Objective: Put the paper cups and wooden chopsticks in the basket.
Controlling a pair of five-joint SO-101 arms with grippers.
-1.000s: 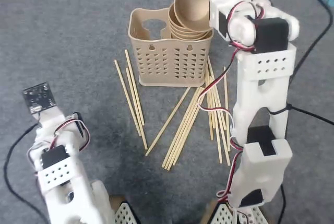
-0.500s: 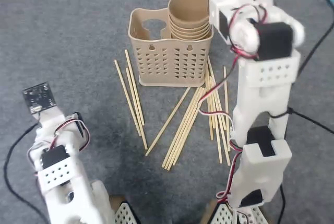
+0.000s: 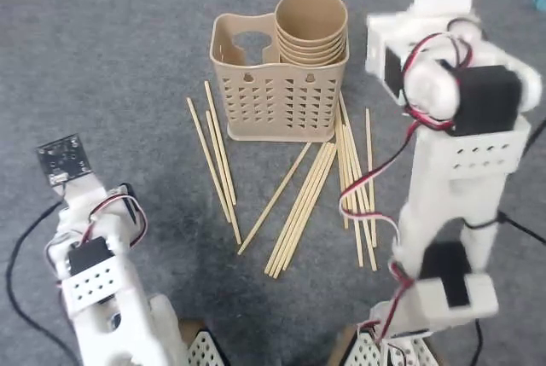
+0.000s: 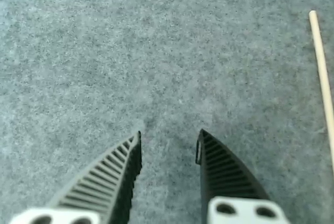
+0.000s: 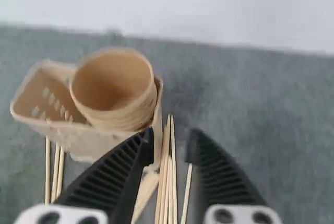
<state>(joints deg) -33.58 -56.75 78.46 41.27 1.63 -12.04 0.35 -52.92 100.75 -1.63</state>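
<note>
My first worry is the right arm (image 3: 456, 136), which stands tall just right of the basket (image 3: 273, 106). I judge a careless swing could knock over that light plastic tub and spill the cups (image 3: 311, 16), a nested paper stack at its right end that rises well above the rim and looks top-heavy. The chopsticks (image 3: 300, 209) all lie on the mat (image 3: 128, 59), fanned out near and beside the basket, some crossing. Sticks this thin, straight and smooth could slip out of a pinch, or one grab could drag several. The mat is grey, soft and felt-like, so fingertips pressed into it might snag. The basket is beige, with slotted walls, rounded corners and a handle cut-out. The cups are tan and tapered. My right gripper (image 5: 169, 135) hangs parted and empty above the sticks right of the basket. The left gripper (image 4: 170, 133), ribbed black jaws spread, holds nothing, low over bare mat with one chopstick (image 4: 322, 72) nearby.
</note>
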